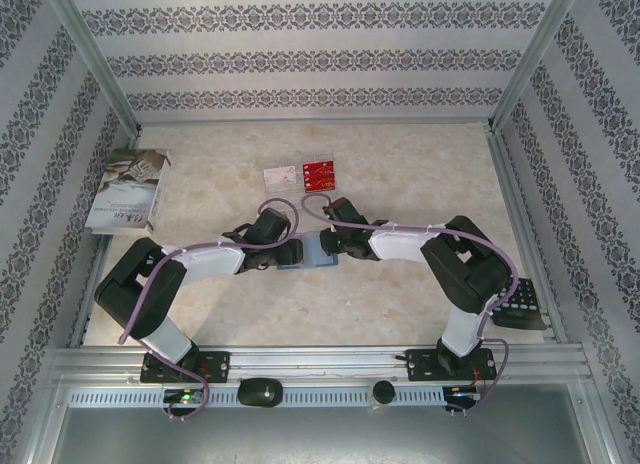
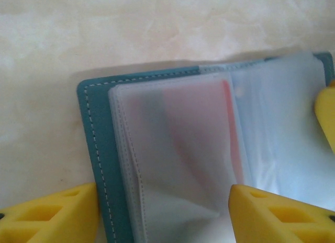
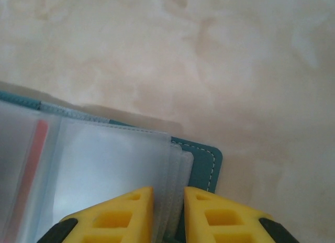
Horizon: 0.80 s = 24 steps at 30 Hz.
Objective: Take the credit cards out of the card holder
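The teal card holder [image 1: 312, 254] lies open on the table between both grippers, its frosted plastic sleeves fanned out. My left gripper [image 2: 165, 217] is open, its yellow fingers [image 2: 49, 214] straddling the holder's left panel [image 2: 91, 148]. A red credit card [image 2: 209, 133] shows faintly inside a sleeve there. My right gripper [image 3: 168, 211] is slightly open at the edges of the right-hand sleeves, beside the holder's teal corner [image 3: 207, 159]. A red card edge [image 3: 32, 159] shows through a sleeve on the left. Two credit cards lie on the table behind, one whitish [image 1: 279, 176] and one red [image 1: 319, 171].
A white booklet [image 1: 128, 189] leans at the far left of the table. A black calculator [image 1: 520, 306] sits at the right edge by the right arm. Patterned walls close the table in on three sides.
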{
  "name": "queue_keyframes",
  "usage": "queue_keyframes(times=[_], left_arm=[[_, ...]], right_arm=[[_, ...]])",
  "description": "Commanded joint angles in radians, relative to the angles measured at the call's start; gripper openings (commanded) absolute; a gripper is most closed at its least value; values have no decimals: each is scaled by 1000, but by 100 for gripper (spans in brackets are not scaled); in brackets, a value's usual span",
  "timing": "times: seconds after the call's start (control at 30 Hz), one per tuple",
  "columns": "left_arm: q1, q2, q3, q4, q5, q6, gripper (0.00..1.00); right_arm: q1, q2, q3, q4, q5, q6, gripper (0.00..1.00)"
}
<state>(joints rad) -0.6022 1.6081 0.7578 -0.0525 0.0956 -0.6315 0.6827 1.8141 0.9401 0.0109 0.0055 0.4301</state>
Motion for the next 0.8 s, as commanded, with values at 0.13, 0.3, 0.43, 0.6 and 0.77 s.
queue_keyframes(times=[0.13,0.3,0.43,0.6,0.77], left_arm=[[-20,-151,-45,111,67,-64,69],[38,-353,-142,54,-135,-71,76],[81,-439,-159,-11,-198,-42,80],[149,-513,-200,-27,-180,-60,81],[181,-560,-224,-43,-156,-57,81]], right_arm=[[-6,-53,14,-53,-17,-31,44],[63,-169,-12,-88,88,-71,45],[175,-122,73,-158,83,-151,42],[242,-5,162,-208,91,-175,38],[268,57,231,-277,153,-204,37]])
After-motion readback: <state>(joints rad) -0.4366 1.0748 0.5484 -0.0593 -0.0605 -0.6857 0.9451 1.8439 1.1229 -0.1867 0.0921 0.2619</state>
